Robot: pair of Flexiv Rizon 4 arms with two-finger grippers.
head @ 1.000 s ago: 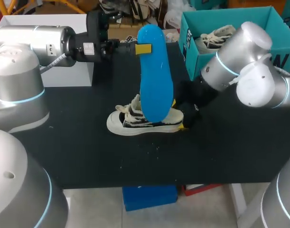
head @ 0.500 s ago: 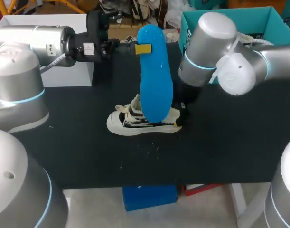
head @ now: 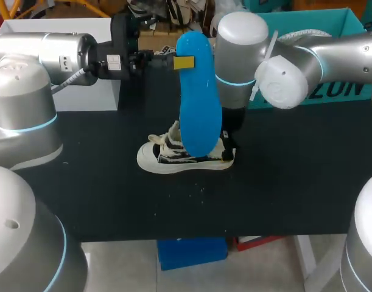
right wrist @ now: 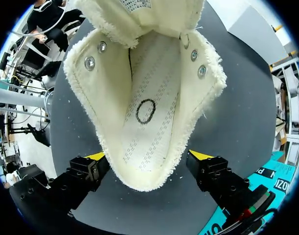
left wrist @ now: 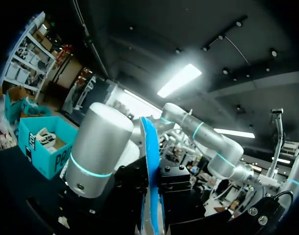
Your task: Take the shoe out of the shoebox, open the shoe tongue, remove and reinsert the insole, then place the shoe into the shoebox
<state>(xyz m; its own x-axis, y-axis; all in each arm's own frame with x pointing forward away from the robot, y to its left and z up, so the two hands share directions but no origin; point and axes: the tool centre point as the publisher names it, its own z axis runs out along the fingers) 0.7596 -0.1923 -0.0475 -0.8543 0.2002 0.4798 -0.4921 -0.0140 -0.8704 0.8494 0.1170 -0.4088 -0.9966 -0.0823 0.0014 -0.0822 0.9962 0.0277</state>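
- Clenching the long blue foam insole (head: 198,103), the left jaws hold it upright over the cream canvas sneaker (head: 158,159) on the black tabletop (head: 295,182).
- Right jaws, released, straddle its heel: pinch squarely before feeding.

Bright, even overhead light; sheen on the right arm (head: 240,42), shoe (right wrist: 144,98) well lit.
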